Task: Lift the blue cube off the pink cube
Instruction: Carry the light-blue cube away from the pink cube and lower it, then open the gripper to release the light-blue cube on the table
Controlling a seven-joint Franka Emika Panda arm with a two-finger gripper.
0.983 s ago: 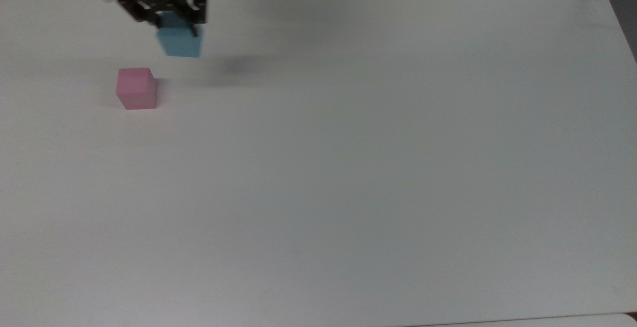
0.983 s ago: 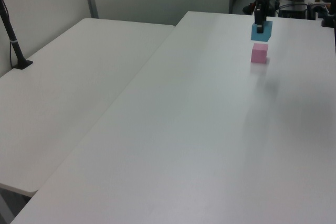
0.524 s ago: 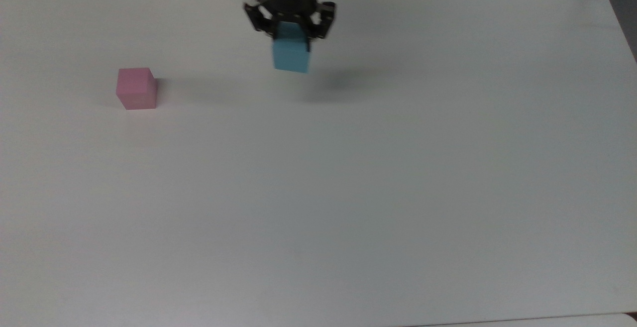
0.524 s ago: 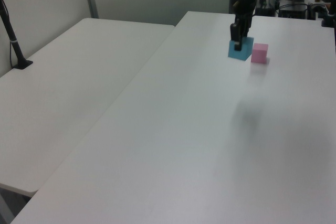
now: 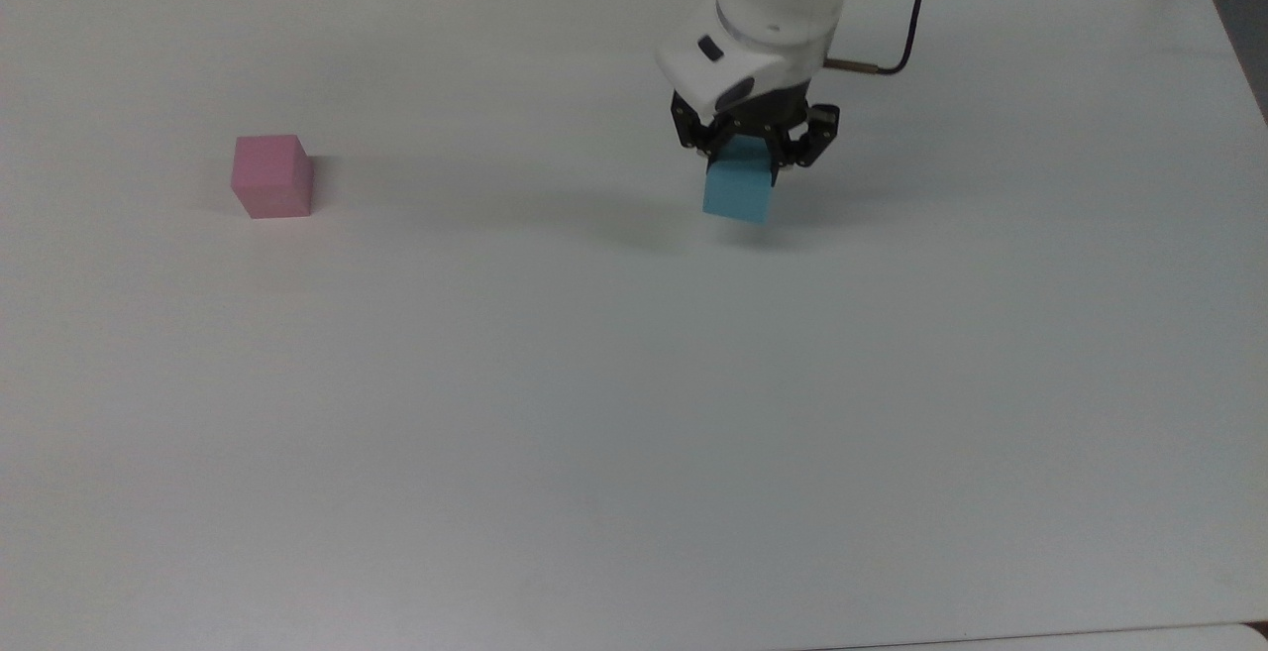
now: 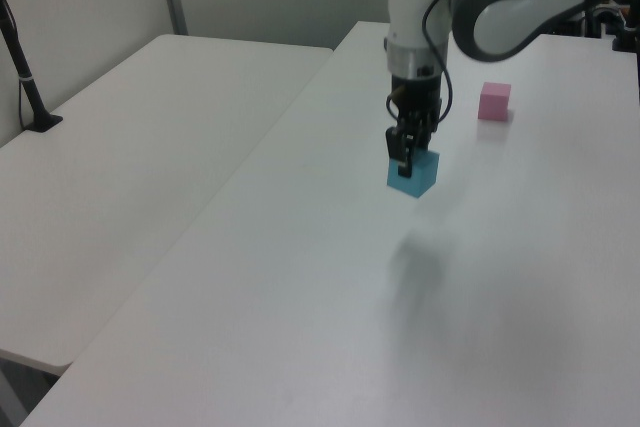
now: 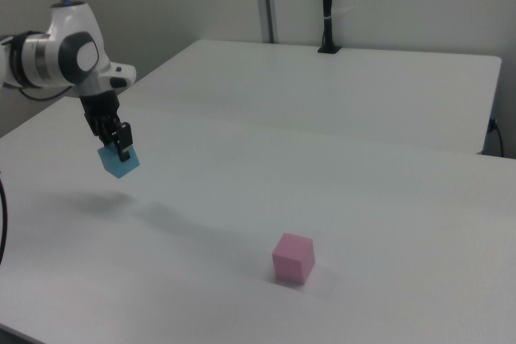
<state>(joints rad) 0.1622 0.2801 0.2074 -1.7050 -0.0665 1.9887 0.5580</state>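
The blue cube hangs in the air above the white table, held from above by my gripper, which is shut on it. The pink cube sits alone on the table, far to the top view's left of the blue cube, with nothing on top of it. In the left view the pink cube lies beyond and to the right of the held cube. A soft shadow of the arm falls on the table under the blue cube.
The white table is wide and bare around both cubes. A second white table adjoins it in the left view's left. A black post stands on that second table. A cable runs from the arm.
My gripper has carried the blue cube from just beside the pink cube far to the top view's right and a little toward the front. The pink cube stayed put.
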